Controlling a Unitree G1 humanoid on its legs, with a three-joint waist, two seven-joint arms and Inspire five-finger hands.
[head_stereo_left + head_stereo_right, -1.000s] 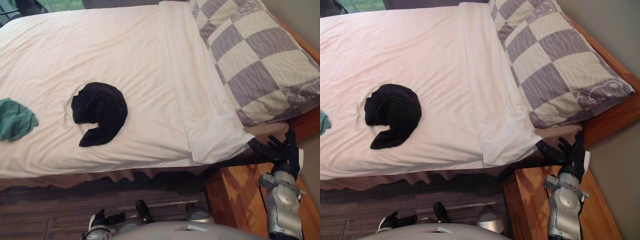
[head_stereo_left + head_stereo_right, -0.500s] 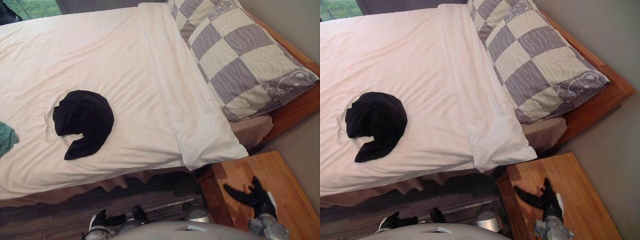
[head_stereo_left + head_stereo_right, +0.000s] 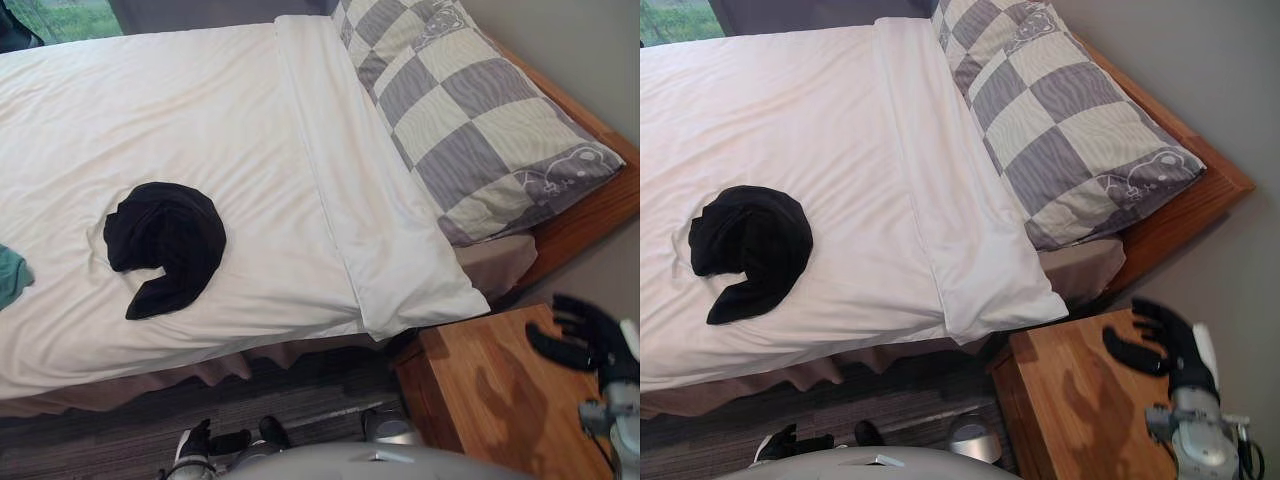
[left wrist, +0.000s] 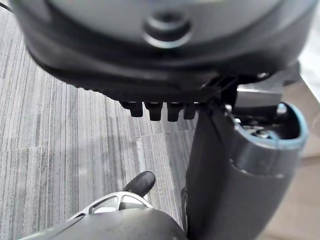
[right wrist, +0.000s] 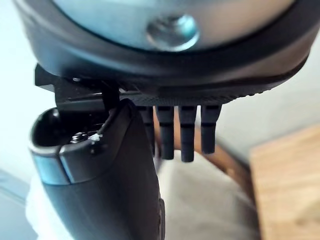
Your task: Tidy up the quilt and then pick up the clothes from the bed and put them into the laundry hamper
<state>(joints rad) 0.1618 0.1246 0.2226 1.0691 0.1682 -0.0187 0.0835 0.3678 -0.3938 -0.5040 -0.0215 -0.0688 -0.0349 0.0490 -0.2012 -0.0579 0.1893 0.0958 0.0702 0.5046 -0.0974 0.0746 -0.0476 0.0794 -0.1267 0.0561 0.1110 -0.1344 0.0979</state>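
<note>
Right hand [image 3: 592, 338] hovers over the wooden nightstand [image 3: 480, 390], fingers spread and holding nothing. My left hand [image 4: 154, 111] hangs relaxed above the carpet [image 4: 60, 125]. The white quilt [image 3: 200, 110] lies flat, with a black garment [image 3: 168, 240] toward the bed's near edge and a green one [image 3: 10, 277] further toward the foot end.

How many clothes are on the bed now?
2: a black garment centred on the quilt, a green garment at the left eye view's left edge; more may lie beyond it.
</note>
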